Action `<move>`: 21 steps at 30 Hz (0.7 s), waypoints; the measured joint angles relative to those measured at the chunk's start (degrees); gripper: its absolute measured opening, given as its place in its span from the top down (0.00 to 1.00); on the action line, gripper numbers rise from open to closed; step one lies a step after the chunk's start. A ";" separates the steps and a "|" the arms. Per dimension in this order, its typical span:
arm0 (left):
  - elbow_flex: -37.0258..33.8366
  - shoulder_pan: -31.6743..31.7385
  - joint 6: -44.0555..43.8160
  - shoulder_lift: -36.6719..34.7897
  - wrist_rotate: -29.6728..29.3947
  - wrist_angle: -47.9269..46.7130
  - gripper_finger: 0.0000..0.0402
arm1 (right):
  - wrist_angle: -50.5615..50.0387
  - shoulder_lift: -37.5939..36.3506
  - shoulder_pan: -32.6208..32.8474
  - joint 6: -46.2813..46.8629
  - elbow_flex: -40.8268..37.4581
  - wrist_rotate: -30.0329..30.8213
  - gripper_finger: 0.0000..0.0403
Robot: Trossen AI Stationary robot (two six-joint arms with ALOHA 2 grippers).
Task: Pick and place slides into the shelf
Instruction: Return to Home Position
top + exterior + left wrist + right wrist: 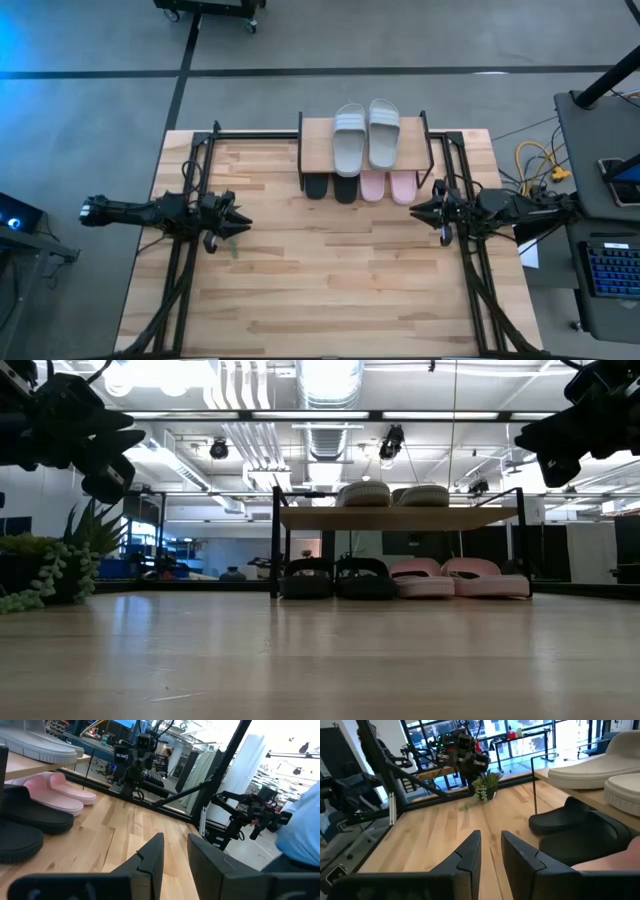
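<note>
- Tabletop of pale planks, carrying everything; shelf set at the far edge and a little right of centre, probably so both arms can reach it.
- Left arm lying along the table's left side, left gripper raised off the wood and aimed inward; fingers slightly spread with a narrow gap, pinching nothing.
- Right arm mirrored on the right side, right gripper just beside the shelf's right end and near the pink slides; fingers likewise a narrow gap apart, empty. Looks like a rest pose for both, fitting a job judged finished.
- Shelf itself: wooden top board on thin black side frames, open at the front so footwear can be pushed in underneath.
- Footwear, all 6 pieces stowed: grey slides side by side on the top board; black slides under the board on the left; pink slides under it on the right, close against the black, ends poking out past the board's front edge.
- Small green plant on the table's left side, near the left gripper and well apart from the shelf; nothing lying between either gripper and the shelf, only the black frame posts to be minded beside the right gripper.
</note>
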 joint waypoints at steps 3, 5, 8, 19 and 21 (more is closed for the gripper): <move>-0.02 0.00 0.00 -0.04 0.00 -0.03 0.82 | 0.07 -0.05 0.00 -0.01 0.00 0.02 0.83; -0.02 0.00 0.02 0.09 0.00 0.01 0.82 | 0.06 0.00 0.00 -0.01 0.08 0.02 0.83; -0.02 0.00 0.02 0.35 0.00 0.00 0.82 | 0.11 -0.02 0.00 -0.01 0.17 0.02 0.83; -0.07 0.00 0.02 0.73 0.00 0.02 0.82 | 0.11 0.11 0.00 -0.01 0.17 0.02 0.83; -0.07 0.00 0.02 0.72 0.00 -0.03 0.82 | 0.11 0.11 0.00 0.01 0.20 0.02 0.83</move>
